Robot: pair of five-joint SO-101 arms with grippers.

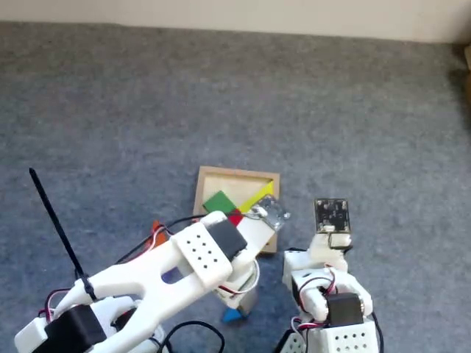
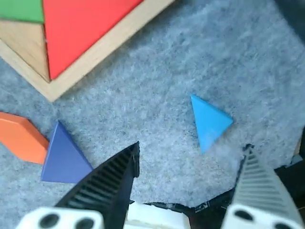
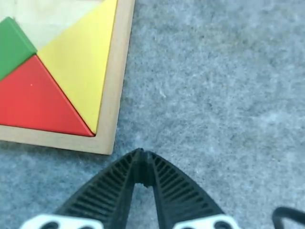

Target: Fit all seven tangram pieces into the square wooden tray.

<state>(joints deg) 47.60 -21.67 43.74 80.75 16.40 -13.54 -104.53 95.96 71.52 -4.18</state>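
**Three pieces seated, at least three loose on the carpet**

The square wooden tray [image 1: 234, 174] lies near the middle of the grey carpet [image 1: 110, 110]. A red triangle [image 3: 33, 95] along the tray edge nearest the arms, a yellow triangle [image 3: 81, 57] and a green piece [image 3: 12, 45] sit inside it, edge to edge, with bare wood beside them. By that count, less than half the job looks done.

The left wrist view lays out what the high view mostly hides under the arm. A light blue triangle [image 2: 209, 121], a dark blue triangle [image 2: 64, 155] and an orange parallelogram [image 2: 19, 136] lie on the carpet just off a tray corner. The left gripper [image 2: 191, 147] hangs spread wide and empty near the light blue triangle. The right wrist view shows the right gripper [image 3: 143, 153] pinched together on nothing, just beside the tray's corner.
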